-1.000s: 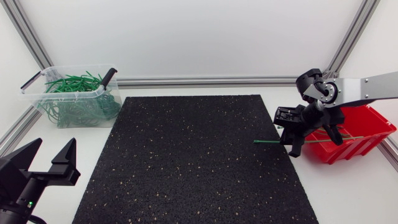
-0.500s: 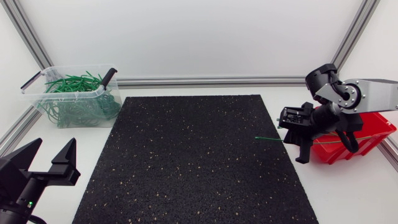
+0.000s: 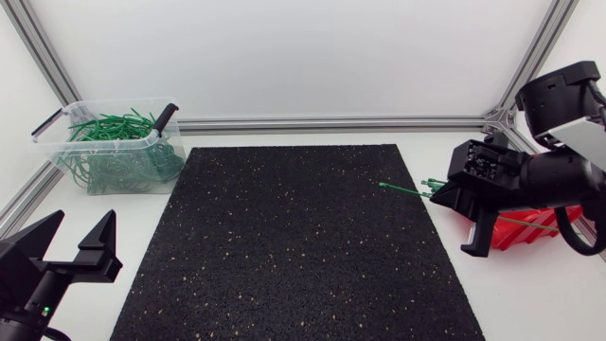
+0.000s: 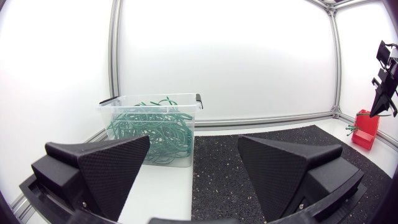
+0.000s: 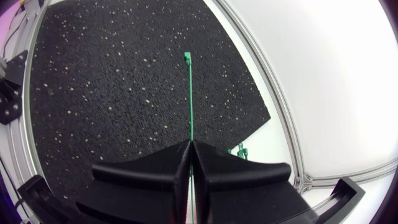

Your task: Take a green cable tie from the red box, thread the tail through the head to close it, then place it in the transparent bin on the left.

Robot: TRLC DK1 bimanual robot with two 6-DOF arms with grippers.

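1. Your right gripper [image 5: 189,144] is pinched tight on the green cable tie [image 5: 189,93].
2. Tie sticks straight out past the fingertips, long axis running over the black mat [image 3: 303,246], pointing away from the red box [image 3: 521,235].
3. Meanwhile your left gripper [image 4: 194,149] sits spread wide.

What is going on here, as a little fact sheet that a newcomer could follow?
Right claw: shut on one green cable tie
Tie: straight, not yet looped, sticking out over the black mat
Left claw: open, holding nothing, at the table's near left
Transparent bin: far left, holds many green ties
Red box: at the table's right, only partly in view
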